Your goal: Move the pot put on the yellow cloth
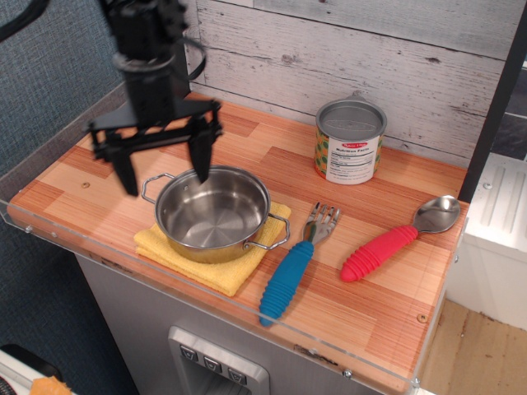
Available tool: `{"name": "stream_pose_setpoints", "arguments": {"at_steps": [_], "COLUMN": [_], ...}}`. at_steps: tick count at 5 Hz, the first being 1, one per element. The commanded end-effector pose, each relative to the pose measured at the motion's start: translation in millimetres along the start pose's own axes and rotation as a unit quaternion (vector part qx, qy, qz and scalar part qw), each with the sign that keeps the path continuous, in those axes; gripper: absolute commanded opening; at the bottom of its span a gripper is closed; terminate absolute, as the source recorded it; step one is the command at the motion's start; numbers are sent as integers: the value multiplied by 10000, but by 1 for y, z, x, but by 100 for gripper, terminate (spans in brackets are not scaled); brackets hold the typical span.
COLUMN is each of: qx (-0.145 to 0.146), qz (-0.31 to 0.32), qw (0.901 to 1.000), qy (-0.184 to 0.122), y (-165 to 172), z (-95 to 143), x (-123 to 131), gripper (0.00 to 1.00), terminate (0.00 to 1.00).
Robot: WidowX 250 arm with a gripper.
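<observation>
The shiny steel pot (212, 216) with two wire loop handles sits upright on the yellow cloth (212, 267) near the front left of the wooden counter. The cloth shows at the pot's front and right sides. My gripper (163, 171) hangs above the pot's left rim, open and empty, with one finger to the left of the pot and the other over its back rim. It does not touch the pot.
A labelled silver tin can (350, 141) stands at the back by the plank wall. A blue-handled fork (295, 265) lies right of the cloth, a red-handled spoon (398, 239) further right. A clear rim (49, 234) edges the counter.
</observation>
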State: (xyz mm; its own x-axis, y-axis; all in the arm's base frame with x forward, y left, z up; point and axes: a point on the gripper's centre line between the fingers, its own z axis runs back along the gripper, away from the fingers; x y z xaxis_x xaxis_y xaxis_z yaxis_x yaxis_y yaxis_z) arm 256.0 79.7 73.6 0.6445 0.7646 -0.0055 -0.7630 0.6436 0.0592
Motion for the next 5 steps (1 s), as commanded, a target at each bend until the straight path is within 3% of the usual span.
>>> {"name": "stream_pose_setpoints", "arguments": {"at_steps": [1, 2, 4, 5], "qx": [-114, -339, -439, -598], "qz": [26, -714, -1868, -2648], "qw": [9986, 9918, 9713, 9485], "qy": [-512, -1002, -1407, -1632], "y": [-24, -45, -73, -83], "z": [29, 39, 49, 54], "x": [31, 42, 51, 51], "gripper": [100, 100, 100, 100], "terminate": [0, 0, 0, 0]}}
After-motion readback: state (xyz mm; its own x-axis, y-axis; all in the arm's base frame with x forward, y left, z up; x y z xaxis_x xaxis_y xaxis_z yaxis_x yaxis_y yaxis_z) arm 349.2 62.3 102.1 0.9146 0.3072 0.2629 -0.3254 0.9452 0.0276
